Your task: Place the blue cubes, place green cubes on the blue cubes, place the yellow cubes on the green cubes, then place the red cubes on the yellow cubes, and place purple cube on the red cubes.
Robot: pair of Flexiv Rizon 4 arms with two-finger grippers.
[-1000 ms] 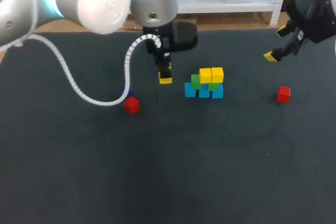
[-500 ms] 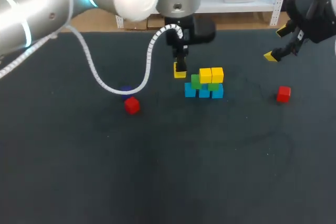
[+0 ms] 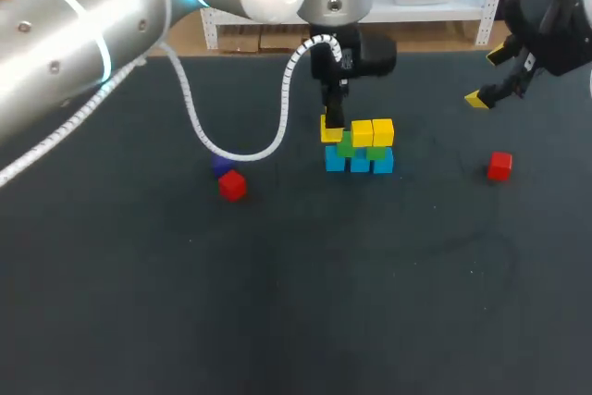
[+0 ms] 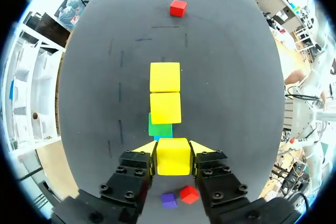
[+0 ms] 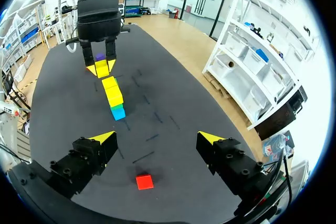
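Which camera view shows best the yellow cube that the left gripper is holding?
The left wrist view: the yellow cube sits between the fingers of the left gripper, both touching its sides. The head view shows it small, partly under the gripper. The right wrist view shows it far off and tiny.

The head view looks down from above and behind on the whole table. The left wrist view faces down, close over the stack. The right wrist view, seemingly higher, sees it from well apart. All 3 share the stack.
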